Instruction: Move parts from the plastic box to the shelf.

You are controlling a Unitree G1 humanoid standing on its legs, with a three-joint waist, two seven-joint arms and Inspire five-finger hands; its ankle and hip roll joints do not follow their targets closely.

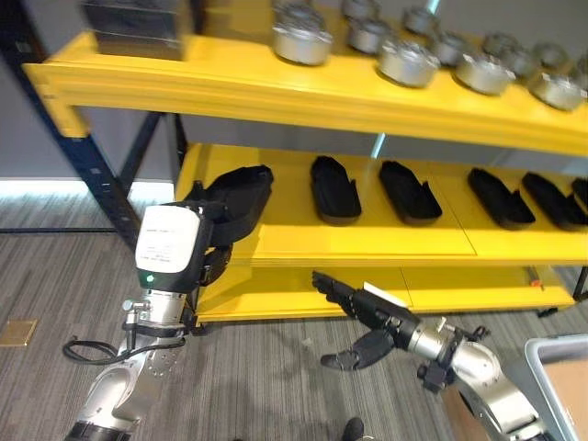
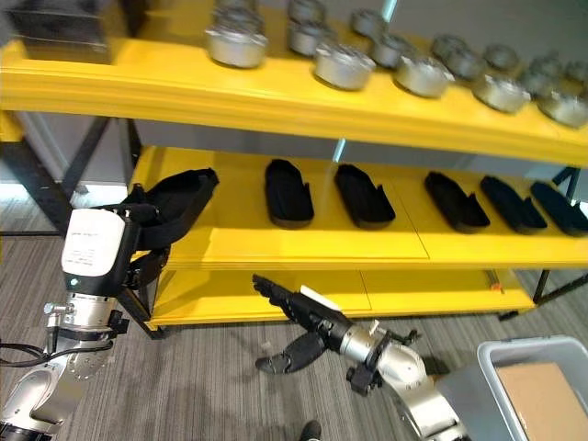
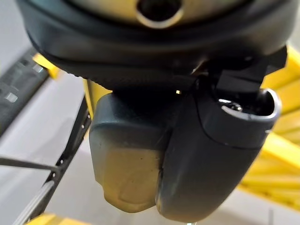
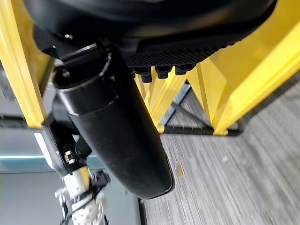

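The yellow shelf (image 1: 367, 243) carries several black elongated parts (image 1: 334, 188) in a row on its middle level. At that level's left end, my left hand (image 1: 213, 241) has its fingers curled round one more black part (image 1: 244, 188), which is held up clear of the shelf. The same part (image 3: 140, 154) shows close up in the left wrist view. My right hand (image 1: 360, 308) hovers low in front of the bottom level with straight fingers, the thumb hanging below, and nothing in it. The grey plastic box (image 2: 514, 354) stands on the floor at the lower right.
Several silver metal parts (image 1: 301, 41) line the top level, with a dark box (image 1: 138, 28) at its left end. A brown sheet (image 2: 542, 395) lies inside the plastic box. Blue shelf braces (image 1: 101, 175) stand at the left over grey carpet.
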